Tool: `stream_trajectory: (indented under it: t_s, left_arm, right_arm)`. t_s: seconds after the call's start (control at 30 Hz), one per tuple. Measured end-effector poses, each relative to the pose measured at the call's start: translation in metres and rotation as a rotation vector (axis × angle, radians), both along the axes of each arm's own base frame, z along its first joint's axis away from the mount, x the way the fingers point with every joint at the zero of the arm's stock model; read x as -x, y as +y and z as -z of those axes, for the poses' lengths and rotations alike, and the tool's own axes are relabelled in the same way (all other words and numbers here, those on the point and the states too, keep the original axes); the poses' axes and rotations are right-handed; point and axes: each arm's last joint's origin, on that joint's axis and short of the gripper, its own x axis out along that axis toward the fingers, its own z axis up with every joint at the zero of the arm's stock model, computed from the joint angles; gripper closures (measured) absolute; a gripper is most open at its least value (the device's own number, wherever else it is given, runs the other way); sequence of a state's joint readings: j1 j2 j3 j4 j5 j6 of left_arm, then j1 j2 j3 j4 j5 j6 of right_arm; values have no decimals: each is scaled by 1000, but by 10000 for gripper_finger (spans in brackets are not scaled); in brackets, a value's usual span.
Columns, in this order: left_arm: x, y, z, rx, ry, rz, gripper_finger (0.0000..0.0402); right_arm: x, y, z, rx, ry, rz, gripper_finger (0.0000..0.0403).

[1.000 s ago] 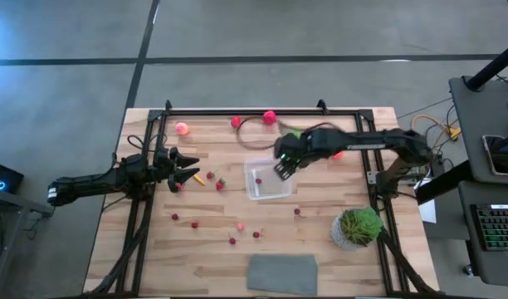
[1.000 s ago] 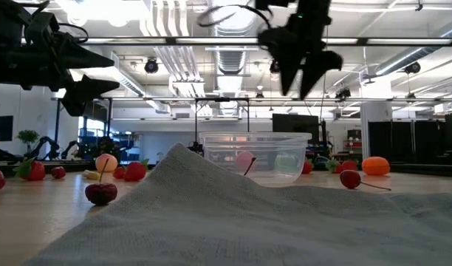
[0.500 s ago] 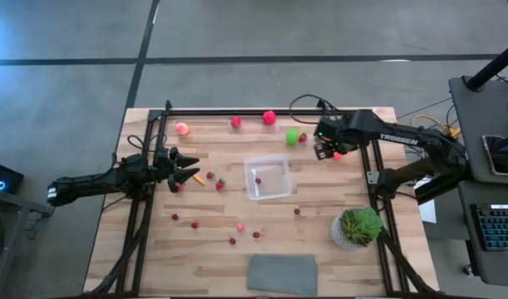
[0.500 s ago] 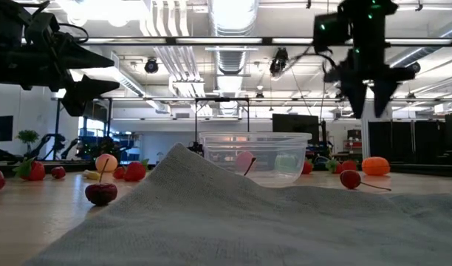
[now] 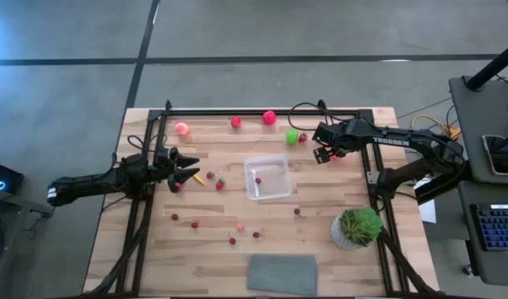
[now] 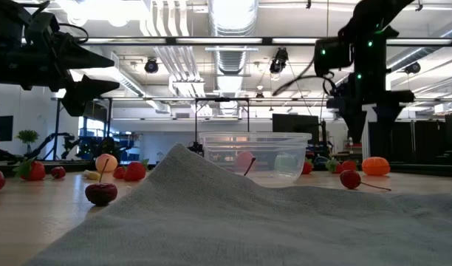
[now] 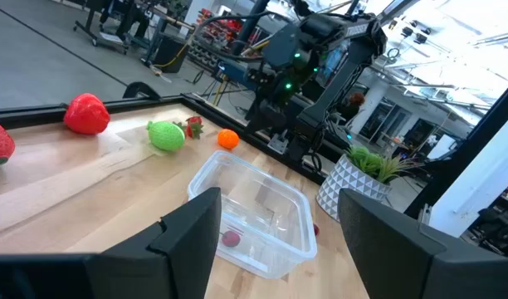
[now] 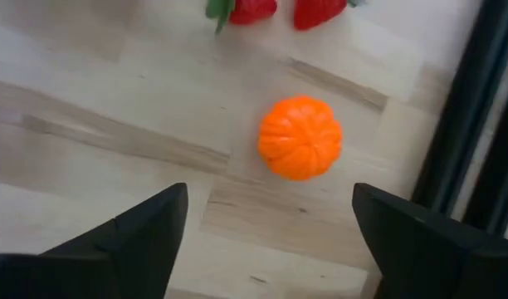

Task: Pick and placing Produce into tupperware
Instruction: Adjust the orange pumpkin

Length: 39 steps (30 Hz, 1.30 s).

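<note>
Here the right gripper (image 8: 271, 241) hangs over the round, ribbed orange toy fruit (image 8: 300, 137) near the table's right rail, jaws wide and empty with the fruit centred ahead, seemingly lined up for a grasp. The clear square plastic tub (image 5: 268, 177) sits mid-table holding one small dark red berry (image 5: 258, 179). The left gripper (image 5: 188, 173) waits, partly spread and empty, left of the tub.

We see an industrial robotics lab or workshop. Behind the wooden table (image 5: 320, 232) runs an open ceiling with exposed ducts (image 6: 233, 26) and strip lights (image 6: 100, 11); more equipment stands far beyond it. Beside the table there's polished concrete floor (image 5: 63, 83), and a desk with a keyboard (image 5: 496, 228).
</note>
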<state>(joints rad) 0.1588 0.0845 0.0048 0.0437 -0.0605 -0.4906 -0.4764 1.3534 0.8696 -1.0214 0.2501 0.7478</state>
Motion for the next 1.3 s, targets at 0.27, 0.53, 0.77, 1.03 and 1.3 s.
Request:
stream_trajectory:
  t_s: [0.27,0.53,0.77,1.03,1.3]
  left_arm:
    - [0,0,0,0,0,0,173]
    - [0,0,0,0,0,0,173]
    - [0,0,0,0,0,0,173]
    - [0,0,0,0,-1,0,173]
    - [0,0,0,0,0,0,173]
  right_arm:
    - [19,-22,19,-70,13,40,56]
    - [23,-40,28,-126,-9,-4,60]
    - [19,-51,46,-150,29,-23,61]
    - [18,-61,63,-187,61,-31,65]
    - [17,-63,62,-188,56,-68,101]
